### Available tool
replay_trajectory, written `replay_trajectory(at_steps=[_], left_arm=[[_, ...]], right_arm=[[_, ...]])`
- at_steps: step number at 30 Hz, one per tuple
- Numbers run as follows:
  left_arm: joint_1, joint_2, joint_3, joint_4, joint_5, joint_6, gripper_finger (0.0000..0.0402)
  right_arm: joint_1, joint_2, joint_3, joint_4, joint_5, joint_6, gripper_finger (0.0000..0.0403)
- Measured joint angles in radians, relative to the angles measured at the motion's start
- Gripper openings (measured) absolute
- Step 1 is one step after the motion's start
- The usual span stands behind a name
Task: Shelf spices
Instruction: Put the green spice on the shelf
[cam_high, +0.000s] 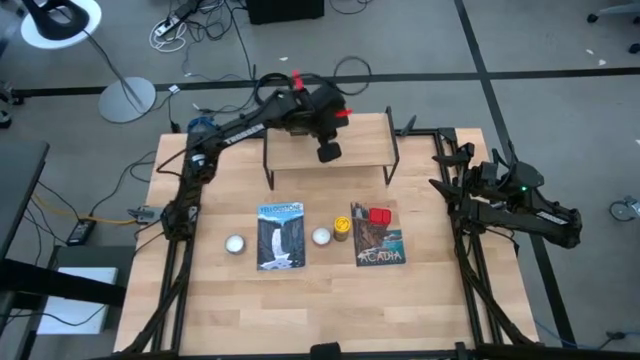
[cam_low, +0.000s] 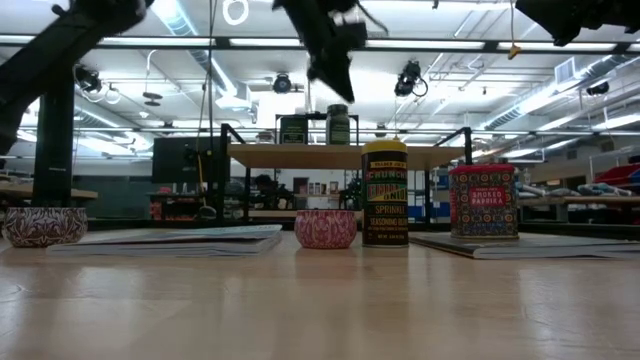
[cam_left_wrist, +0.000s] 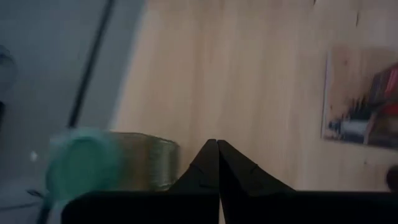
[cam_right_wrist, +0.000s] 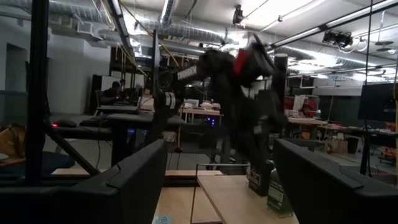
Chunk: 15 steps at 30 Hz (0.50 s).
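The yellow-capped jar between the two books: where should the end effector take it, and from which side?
Grip the yellow-capped jar around its upper body just under the cap, coming straight down. It stands upright and tall, with a short pink-patterned container and the red tin close on either side.

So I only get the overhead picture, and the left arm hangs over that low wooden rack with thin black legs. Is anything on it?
Observer: Yes. From table height, a dark square tin and a green jar stand side by side on the shelf, on its light wooden top board.
Operator: Is the left gripper holding one of them?
Observer: No. Its wrist camera shows the left gripper shut on nothing, with the green jar close by.
Operator: And the right arm, off at the side?
Observer: Its wrist camera shows the right gripper wide open and holding nothing.
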Motion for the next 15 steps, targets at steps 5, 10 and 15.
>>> replay_trajectory(at_steps=[5, 10, 15], left_arm=[[-0.028, -0.128, 0.0, 0.033, -0.045, 0.0, 0.0], [-0.063, -0.295, 0.001, 0.07, -0.098, -0.002, 0.0], [-0.105, -0.449, 0.001, 0.062, -0.185, -0.004, 0.0]], right_arm=[[0.0, 0.001, 0.0, 0.0, 0.0, 0.001, 0.0293], [0.0, 0.061, 0.0, 0.05, 0.013, 0.008, 0.0293], [-0.001, 0.243, 0.023, 0.2, 0.02, 0.021, 0.0293]])
